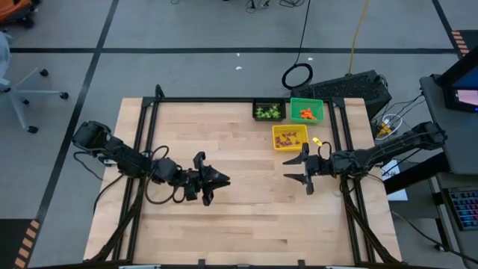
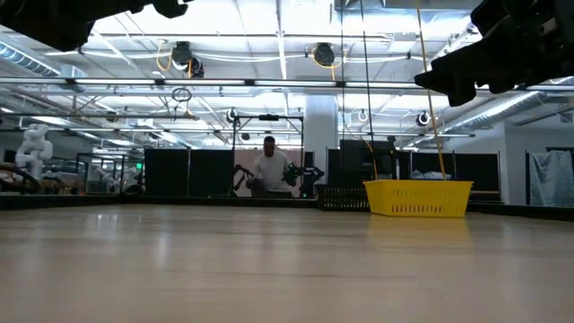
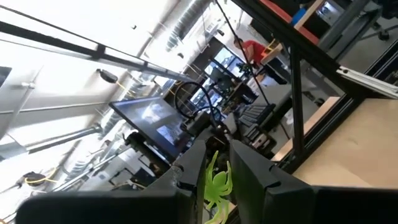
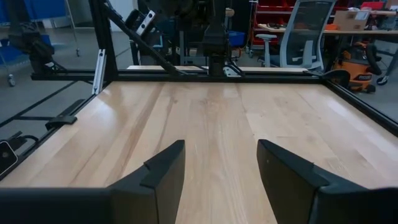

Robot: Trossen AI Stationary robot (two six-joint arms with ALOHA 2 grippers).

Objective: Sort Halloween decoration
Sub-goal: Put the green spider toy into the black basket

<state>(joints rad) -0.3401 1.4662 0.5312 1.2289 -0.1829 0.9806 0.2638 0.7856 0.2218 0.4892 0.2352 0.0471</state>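
A light-green spider-shaped trinket of the Halloween decoration sits between the fingers of my left gripper, which is shut on it. That gripper hovers above the table's middle left and points toward the right edge. My right gripper hangs open over the table's right half, facing the left arm, with nothing between its fingers. At the far right stand a black bin with green trinkets, a green bin with orange ones and a yellow bin with purple ones. My left gripper pinches the light-green spider trinket by its body between its two fingers; its thin legs stick out between them. The fingers point toward the table's right side, slanting a little upward. The trinket is lifted clear of the table.
The wooden tabletop is bare between and in front of the two arms. A black frame runs along its far edge and sides. A yellow tag on the right arm's cable shows beside the yellow bin. A person stands far behind the table.
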